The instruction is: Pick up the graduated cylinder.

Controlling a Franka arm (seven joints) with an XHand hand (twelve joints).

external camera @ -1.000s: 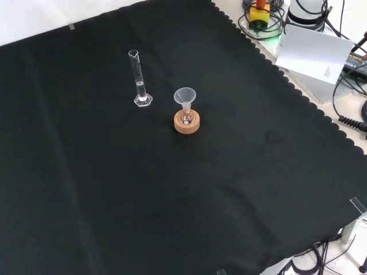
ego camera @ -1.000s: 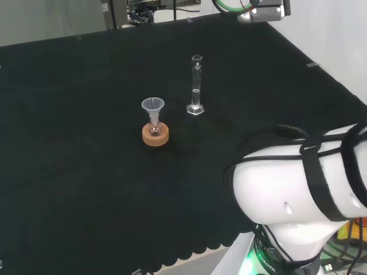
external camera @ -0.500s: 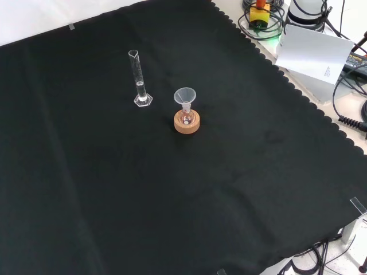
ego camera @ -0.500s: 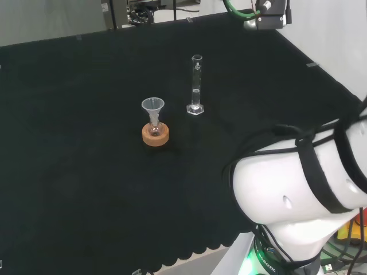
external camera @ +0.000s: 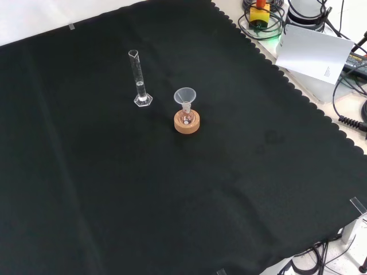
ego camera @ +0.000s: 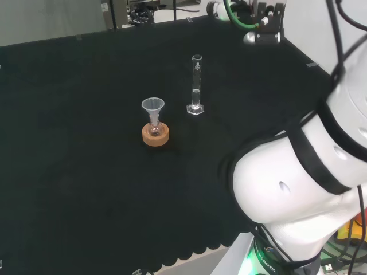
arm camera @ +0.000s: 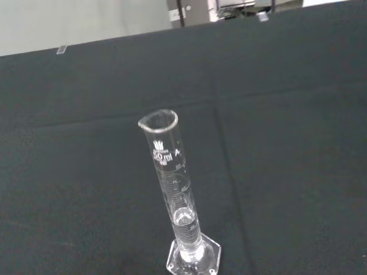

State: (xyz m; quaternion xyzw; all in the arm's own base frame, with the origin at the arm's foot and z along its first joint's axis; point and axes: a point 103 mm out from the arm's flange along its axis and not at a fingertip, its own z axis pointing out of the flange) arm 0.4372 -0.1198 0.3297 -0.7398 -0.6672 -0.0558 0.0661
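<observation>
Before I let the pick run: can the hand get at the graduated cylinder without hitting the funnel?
Probably yes. The graduated cylinder stands upright, clear of the funnel on its cork ring, with bare cloth around it.

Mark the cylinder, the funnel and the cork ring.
cylinder (external camera: 138, 74), front view, mid tube
funnel (external camera: 184, 95), front view, cone
cork ring (ego camera: 155, 136), head view, front rim

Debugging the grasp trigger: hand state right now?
Hand: cannot be told. The tall clear glass graduated cylinder stands upright and untouched on the black cloth.
</observation>
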